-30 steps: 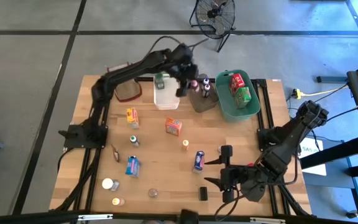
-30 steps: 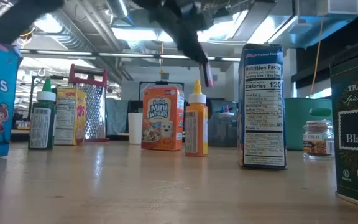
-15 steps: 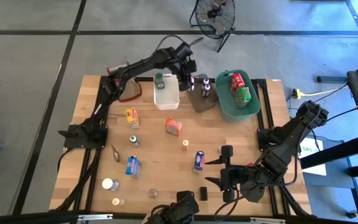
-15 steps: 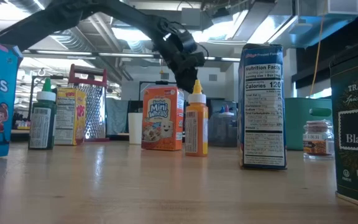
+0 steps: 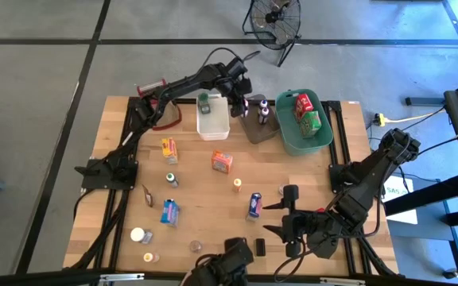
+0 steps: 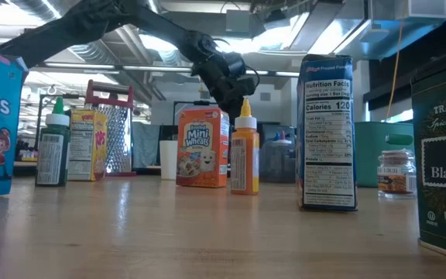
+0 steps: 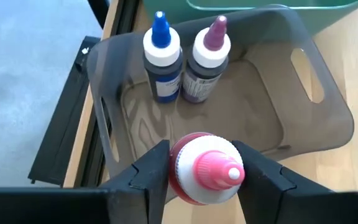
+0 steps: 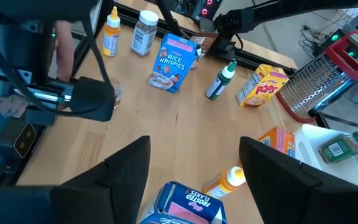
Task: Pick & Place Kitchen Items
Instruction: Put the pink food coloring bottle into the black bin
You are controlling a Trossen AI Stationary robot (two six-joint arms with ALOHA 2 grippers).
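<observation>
The left claw (image 7: 199,180) is clamped on a pink-capped bottle (image 7: 205,170), hanging above the grey bin (image 7: 328,118). Dropped off-centre, it could topple the two bottles (image 7: 182,56) standing inside. The arm has lowered toward the grey bin — the right claw (image 5: 291,218), apart, idles near the worktop's (image 5: 197,187) front edge.

Held item: small red bottle with white collar and pink nozzle cap (image 7: 205,169), upright between the left gripper's (image 7: 201,180) fingers, above the smoky grey translucent bin (image 7: 328,118).
In grey bin: blue-capped dark bottle (image 7: 161,57) and purple-capped dark bottle (image 7: 206,60), upright, side by side, touching.
Table centre: orange Mini-Wheats box (image 5: 222,162); yellow-orange squeeze bottle (image 5: 237,184); blue box (image 5: 254,205), upright, apart.
</observation>
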